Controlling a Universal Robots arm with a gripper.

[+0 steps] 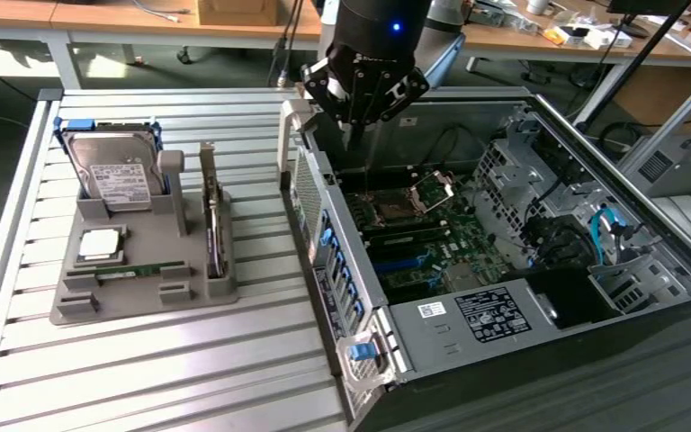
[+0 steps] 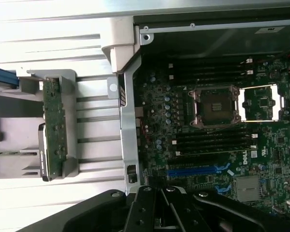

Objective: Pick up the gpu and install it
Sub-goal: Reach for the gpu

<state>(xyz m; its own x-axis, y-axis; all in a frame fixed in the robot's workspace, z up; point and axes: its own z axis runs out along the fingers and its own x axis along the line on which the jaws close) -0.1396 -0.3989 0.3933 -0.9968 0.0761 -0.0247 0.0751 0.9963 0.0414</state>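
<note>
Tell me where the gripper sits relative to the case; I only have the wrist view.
Observer: The gripper hangs above the open case, near the far end of the wall that faces the grey holder.
Operator: Is the gpu alone in that holder?
Observer: No. The gpu stands on edge there, and a hard drive stands upright at the far end, to the exterior view's left of the gpu.
Operator: Anything lying flat?
Observer: A green RAM stick lies flat toward the near end.

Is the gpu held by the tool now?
No, the gpu stands upright in the grey holder, apart from the tool.
</note>
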